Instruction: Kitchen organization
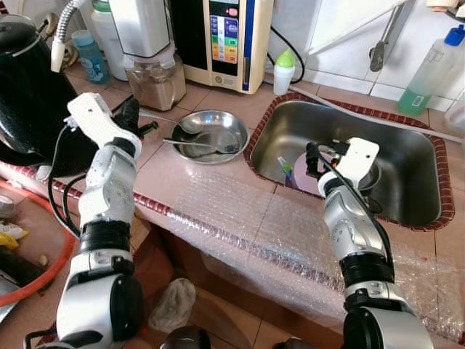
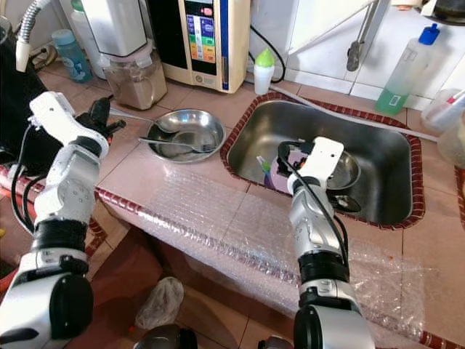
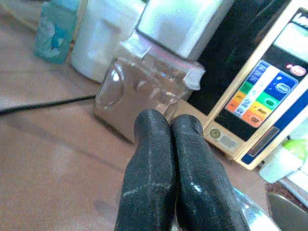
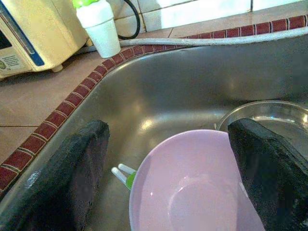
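Down in the sink, toward its worktop-side wall: a pink bowl, mouth facing up, round, so without a long axis to speak of. Just beside the bowl, on the side away from the tap, a green-and-white utensil, lying flat, handle end pointing out from under the bowl's rim toward the sink's far left corner. Touching or overlapping the bowl's far side, a steel bowl, also mouth up.

Directly above the pink bowl, the right end effector, spread wide, one black finger on each side of the bowl, neither pressed against it, nothing held.

Left of the sink on the tiled worktop, a steel dish with a spoon lying across it, handle toward the robot's left.

Further left of the sink, past the dish, the left end effector, raised above the worktop, fingers pressed together, the handle of a second spoon held between them, pointing at a clear jar of brownish contents under a white appliance.

Behind the dish, against the wall, a cream water machine with a coloured panel; between it and the sink's back corner, a small white bottle with a green cap.

Along the worktop's front edge, below the sink, a sheet of bubble wrap.
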You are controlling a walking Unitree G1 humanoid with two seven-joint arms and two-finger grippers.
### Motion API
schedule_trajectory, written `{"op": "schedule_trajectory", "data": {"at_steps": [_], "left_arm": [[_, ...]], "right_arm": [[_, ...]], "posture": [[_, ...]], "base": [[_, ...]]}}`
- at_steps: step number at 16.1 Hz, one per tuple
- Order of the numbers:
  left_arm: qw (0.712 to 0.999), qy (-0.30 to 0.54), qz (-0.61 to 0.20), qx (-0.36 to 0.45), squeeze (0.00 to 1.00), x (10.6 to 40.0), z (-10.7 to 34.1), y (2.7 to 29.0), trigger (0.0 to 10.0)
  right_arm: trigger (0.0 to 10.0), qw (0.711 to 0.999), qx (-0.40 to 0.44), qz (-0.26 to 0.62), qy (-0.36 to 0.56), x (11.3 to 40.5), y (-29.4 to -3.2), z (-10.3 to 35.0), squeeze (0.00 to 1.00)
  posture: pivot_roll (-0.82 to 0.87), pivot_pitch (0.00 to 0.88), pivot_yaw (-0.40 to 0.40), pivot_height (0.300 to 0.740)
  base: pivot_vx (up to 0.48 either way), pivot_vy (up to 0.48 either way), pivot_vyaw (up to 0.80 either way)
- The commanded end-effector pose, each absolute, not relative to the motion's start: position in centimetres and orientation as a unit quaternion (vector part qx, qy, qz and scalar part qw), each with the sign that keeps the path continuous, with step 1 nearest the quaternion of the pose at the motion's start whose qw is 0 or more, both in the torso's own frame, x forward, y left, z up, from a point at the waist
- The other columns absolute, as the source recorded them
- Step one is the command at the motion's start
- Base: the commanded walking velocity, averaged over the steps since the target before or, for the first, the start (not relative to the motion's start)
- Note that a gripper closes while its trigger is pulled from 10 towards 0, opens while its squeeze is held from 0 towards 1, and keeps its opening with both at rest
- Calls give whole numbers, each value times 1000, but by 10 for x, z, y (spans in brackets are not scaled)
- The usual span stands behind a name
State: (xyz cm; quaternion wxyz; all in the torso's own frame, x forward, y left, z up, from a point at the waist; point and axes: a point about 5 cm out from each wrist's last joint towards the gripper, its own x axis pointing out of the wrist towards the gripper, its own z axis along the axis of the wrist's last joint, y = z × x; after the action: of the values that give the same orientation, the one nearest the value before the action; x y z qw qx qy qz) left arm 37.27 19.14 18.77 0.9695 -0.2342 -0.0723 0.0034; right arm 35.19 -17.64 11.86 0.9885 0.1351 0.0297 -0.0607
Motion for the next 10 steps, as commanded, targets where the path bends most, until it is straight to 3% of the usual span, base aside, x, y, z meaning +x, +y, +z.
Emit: {"op": "schedule_trajectory", "data": {"at_steps": [1,7,10], "left_arm": [[968,-127,-16,-218,0,372,212,189,0],[965,-174,-104,-168,0,375,251,163,0],[953,-200,-184,-132,0,374,277,136,0]], "right_arm": [[10000,989,133,-52,27,354,-173,122,0],[10000,997,81,-1,-3,356,-168,133,0],[10000,996,-21,74,-36,357,-163,144,0]], "posture": [[-23,0,33,740],[-26,0,39,740],[-20,0,42,740]], "base": [[0,0,0],[0,0,0],[0,0,0]]}}
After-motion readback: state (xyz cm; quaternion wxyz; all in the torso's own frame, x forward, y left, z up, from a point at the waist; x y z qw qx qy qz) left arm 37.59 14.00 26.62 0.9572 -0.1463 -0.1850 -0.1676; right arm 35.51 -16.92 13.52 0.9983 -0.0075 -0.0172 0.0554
